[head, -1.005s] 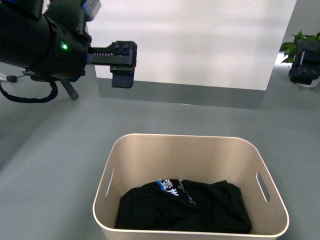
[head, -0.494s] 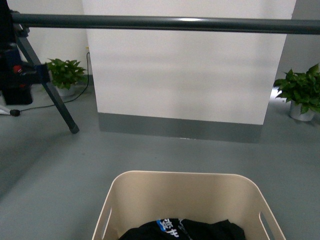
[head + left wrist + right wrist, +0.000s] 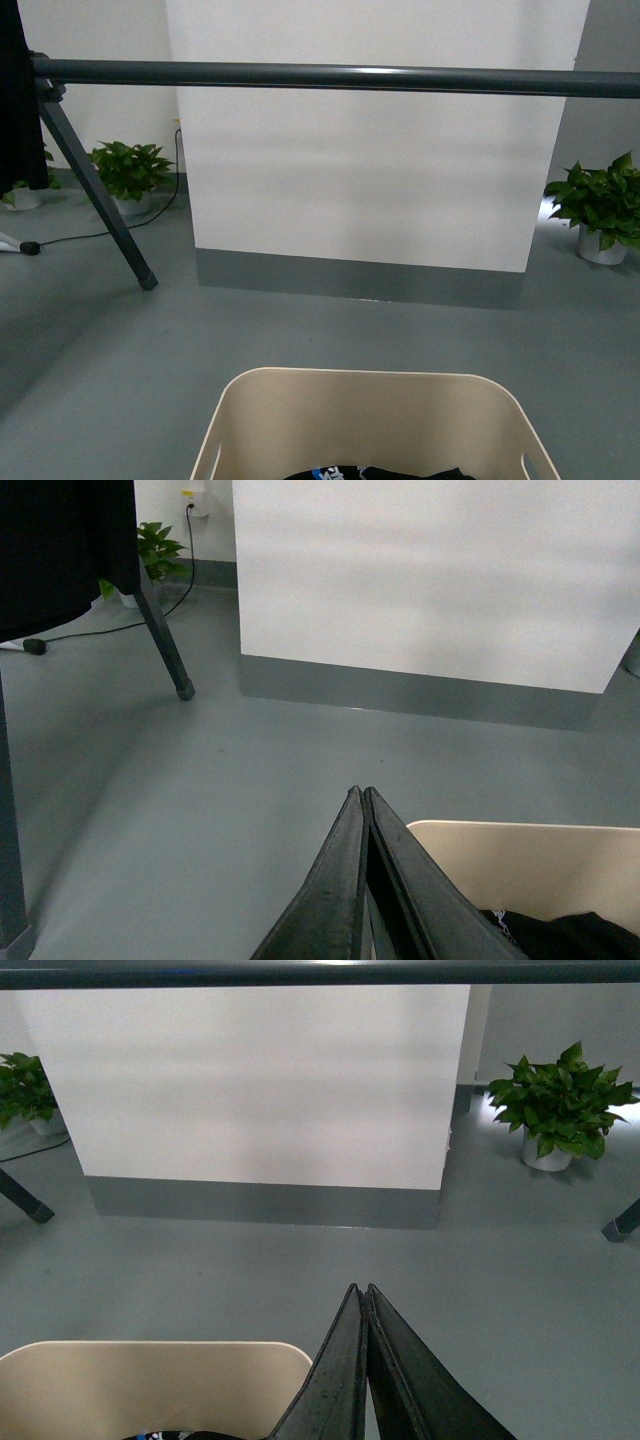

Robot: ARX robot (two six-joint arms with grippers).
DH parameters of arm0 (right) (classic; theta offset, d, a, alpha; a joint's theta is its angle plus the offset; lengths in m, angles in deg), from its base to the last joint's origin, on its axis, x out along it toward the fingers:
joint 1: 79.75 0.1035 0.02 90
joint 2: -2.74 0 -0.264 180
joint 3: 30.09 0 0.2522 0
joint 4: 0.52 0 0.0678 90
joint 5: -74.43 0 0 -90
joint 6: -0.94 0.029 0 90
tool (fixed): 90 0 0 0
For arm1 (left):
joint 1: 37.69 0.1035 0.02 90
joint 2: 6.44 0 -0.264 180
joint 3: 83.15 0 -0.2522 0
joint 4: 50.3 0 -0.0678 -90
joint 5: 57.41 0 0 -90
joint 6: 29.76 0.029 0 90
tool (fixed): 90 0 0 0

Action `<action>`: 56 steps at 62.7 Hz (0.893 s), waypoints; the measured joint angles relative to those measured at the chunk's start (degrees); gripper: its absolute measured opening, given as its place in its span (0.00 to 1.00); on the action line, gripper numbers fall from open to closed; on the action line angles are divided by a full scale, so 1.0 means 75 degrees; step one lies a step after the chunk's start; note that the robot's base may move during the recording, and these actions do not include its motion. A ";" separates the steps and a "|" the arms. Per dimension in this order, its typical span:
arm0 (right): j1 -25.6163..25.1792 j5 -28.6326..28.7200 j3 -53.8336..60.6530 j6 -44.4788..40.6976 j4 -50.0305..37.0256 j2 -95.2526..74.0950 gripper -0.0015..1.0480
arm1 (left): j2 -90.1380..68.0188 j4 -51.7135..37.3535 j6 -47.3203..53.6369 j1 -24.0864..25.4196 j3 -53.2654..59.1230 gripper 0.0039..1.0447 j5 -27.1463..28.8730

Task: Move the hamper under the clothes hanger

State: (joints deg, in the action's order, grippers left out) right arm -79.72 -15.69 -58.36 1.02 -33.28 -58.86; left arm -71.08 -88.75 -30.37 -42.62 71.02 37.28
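Observation:
The beige hamper (image 3: 370, 415) sits at the bottom of the front view, with black clothing (image 3: 380, 473) in it. Its rim also shows in the left wrist view (image 3: 520, 855) and the right wrist view (image 3: 150, 1380). The clothes hanger's dark grey bar (image 3: 340, 76) runs across the top of the front view, with a slanted leg (image 3: 95, 190) at the left. The bar lies beyond the hamper's far wall. My left gripper (image 3: 361, 792) is shut and empty just outside the hamper's left side. My right gripper (image 3: 360, 1289) is shut and empty just outside its right side.
A white wall panel with a grey skirting (image 3: 360, 275) stands behind the rack. Potted plants stand at the left (image 3: 125, 170) and right (image 3: 600, 205). A black garment (image 3: 60, 550) hangs at the rack's left end. A cable (image 3: 90, 235) lies on the grey floor.
The view has shifted forward: the hamper sits lower in frame and the bar now crosses the top. The left arm has left the front view.

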 joint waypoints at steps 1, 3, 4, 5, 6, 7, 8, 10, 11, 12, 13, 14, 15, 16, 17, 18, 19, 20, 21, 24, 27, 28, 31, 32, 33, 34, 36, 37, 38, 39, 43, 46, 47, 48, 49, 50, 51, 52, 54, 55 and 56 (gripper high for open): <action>0.0000 0.0000 0.0038 0.0003 0.0000 0.0044 0.02 | 0.0050 0.0015 0.0003 0.0006 0.0035 0.03 -0.0020; 0.0000 0.0000 0.0119 0.0000 0.0006 0.0134 0.02 | 0.0149 0.0044 0.0006 0.0029 0.0102 0.03 -0.0035; 0.0000 0.0000 0.0195 0.0000 0.0015 0.0221 0.02 | 0.0242 0.0082 0.0009 0.0050 0.0169 0.03 -0.0052; 0.0000 0.0000 0.0233 0.0000 0.0023 0.0265 0.02 | 0.0294 0.0099 0.0009 0.0058 0.0204 0.03 -0.0058; 0.0000 0.0000 0.0268 0.0000 0.0032 0.0309 0.02 | 0.0344 0.0119 0.0009 0.0070 0.0236 0.03 -0.0064; -0.0003 0.0000 0.0335 0.0000 0.0050 0.0399 0.02 | 0.0443 0.0163 0.0009 0.0102 0.0300 0.03 -0.0111; -0.0003 0.0000 0.0367 0.0000 0.0061 0.0443 0.02 | 0.0493 0.0187 0.0012 0.0143 0.0329 0.03 -0.0169; 0.0000 0.0000 0.0469 0.0000 0.0099 0.0574 0.02 | 0.0647 0.0259 0.0015 0.0306 0.0420 0.03 -0.0466; 0.0000 0.0000 0.0498 0.0000 0.0111 0.0618 0.02 | 0.0705 0.0286 0.0020 0.0361 0.0449 0.03 -0.0513; 0.0000 0.0000 0.0530 0.0000 0.0122 0.0662 0.02 | 0.0755 0.0315 0.0020 0.0405 0.0475 0.03 -0.0527; 0.0000 0.0000 0.0595 0.0000 0.0157 0.0752 0.02 | 0.0860 0.0370 0.0023 0.0472 0.0527 0.03 -0.0562; 0.0000 0.0000 0.0624 0.0000 0.0172 0.0799 0.02 | 0.0909 0.0393 0.0023 0.0501 0.0554 0.03 -0.0583; 0.0000 0.0000 0.0656 0.0000 0.0189 0.0845 0.02 | 0.0965 0.0420 0.0023 0.0525 0.0577 0.03 -0.0580; 0.0000 0.0000 0.0685 0.0000 0.0207 0.0892 0.02 | 0.1014 0.0446 0.0023 0.0548 0.0600 0.03 -0.0583; 0.0000 0.0000 0.0743 0.0000 0.0248 0.0982 0.02 | 0.1119 0.0501 0.0023 0.0592 0.0650 0.03 -0.0571; -0.0003 0.0000 0.0769 0.0000 0.0268 0.1029 0.02 | 0.1172 0.0530 0.0023 0.0606 0.0673 0.03 -0.0574; 0.0000 0.0000 0.0796 0.0000 0.0289 0.1072 0.02 | 0.1224 0.0557 0.0023 0.0618 0.0697 0.03 -0.0574; -0.0003 0.0000 0.0845 0.0000 0.0326 0.1163 0.02 | 0.1323 0.0615 0.0023 0.0632 0.0737 0.03 -0.0574; -0.0003 0.0000 0.0889 0.0000 0.0370 0.1250 0.02 | 0.1434 0.0676 0.0026 0.0635 0.0784 0.03 -0.0583; 0.0000 0.0003 0.0982 0.0000 0.0466 0.1440 0.02 | 0.1635 0.0799 0.0026 0.0635 0.0866 0.03 -0.0603; -0.0003 0.0000 0.1072 0.0000 0.0565 0.1629 0.02 | 0.1789 0.0866 0.0029 0.0635 0.0959 0.03 -0.0618; 0.0000 0.0000 0.1093 0.0000 0.0592 0.1676 0.02 | 0.1784 0.0810 0.0032 0.0635 0.0997 0.03 -0.0627; 0.0000 0.0000 0.1177 0.0000 0.0699 0.1859 0.02 | 0.1824 0.0577 0.0032 0.0635 0.1154 0.03 -0.0632; 0.0000 0.0000 0.1218 0.0000 0.0758 0.1955 0.02 | 0.1853 0.0574 0.0029 0.0635 0.1209 0.03 -0.0629; -0.0003 0.0000 0.1236 0.0000 0.0787 0.2005 0.02 | 0.1877 0.0586 0.0032 0.0635 0.1239 0.03 -0.0627; 0.0000 0.0003 0.1253 0.0000 0.0816 0.2055 0.02 | 0.1903 0.0609 0.0029 0.0638 0.1265 0.03 -0.0629; 0.0000 0.0000 0.1306 0.0000 0.0909 0.2197 0.02 | 0.2008 0.0723 0.0029 0.0638 0.1338 0.03 -0.0627; 0.0000 0.0000 0.1317 0.0000 0.0938 0.2241 0.02 | 0.2057 0.0766 0.0032 0.0638 0.1358 0.03 -0.0627; 0.0000 0.0003 0.1332 0.0000 0.0970 0.2285 0.02 | 0.2104 0.0810 0.0032 0.0638 0.1376 0.03 -0.0629; 0.0000 0.0003 0.1358 0.0000 0.1032 0.2375 0.02 | 0.2212 0.0903 0.0032 0.0638 0.1405 0.03 -0.0627; 0.0000 0.0003 0.1419 0.0000 0.1189 0.2605 0.02 | 0.2530 0.1148 0.0032 0.0638 0.1445 0.03 -0.0627; 0.0000 0.0003 0.1469 0.0000 0.1320 0.2801 0.02 | 0.2771 0.1346 0.0032 0.0638 0.1457 0.03 -0.0627; 0.0000 0.0003 0.1486 0.0000 0.1341 0.2838 0.02 | 0.2833 0.1399 0.0032 0.0638 0.1463 0.03 -0.0629; 0.0000 0.0000 0.1515 0.0000 0.1323 0.2847 0.02 | 0.2897 0.1451 0.0032 0.0638 0.1466 0.03 -0.0629; 0.0000 0.0000 0.1594 0.0000 0.1201 0.2838 0.02 | 0.3013 0.1553 0.0032 0.0638 0.1466 0.03 -0.0629; 0.0000 0.0003 0.1635 0.0000 0.1131 0.2850 0.02 | 0.3069 0.1603 0.0032 0.0638 0.1466 0.03 -0.0629; 0.0000 0.0000 0.1676 0.0000 0.1087 0.2868 0.02 | 0.3124 0.1649 0.0032 0.0638 0.1466 0.03 -0.0629; 0.0000 0.0000 0.1734 0.0000 0.1070 0.2920 0.02 | 0.3232 0.1749 0.0032 0.0638 0.1469 0.03 -0.0629; 0.0000 0.0000 0.1784 0.0000 0.1096 0.2973 0.02 | 0.3348 0.1851 0.0032 0.0638 0.1469 0.03 -0.0629; 0.0000 0.0000 0.1827 0.0000 0.1151 0.3025 0.02 | 0.3462 0.1950 0.0032 0.0638 0.1469 0.03 -0.0627; 0.0000 0.0003 0.1848 -0.0003 0.1192 0.3054 0.02 | 0.3520 0.1999 0.0032 0.0638 0.1469 0.03 -0.0627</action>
State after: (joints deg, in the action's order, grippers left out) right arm -79.72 -15.67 -44.50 1.00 -24.35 -35.95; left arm -44.68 -73.75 -30.12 -37.83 82.03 32.58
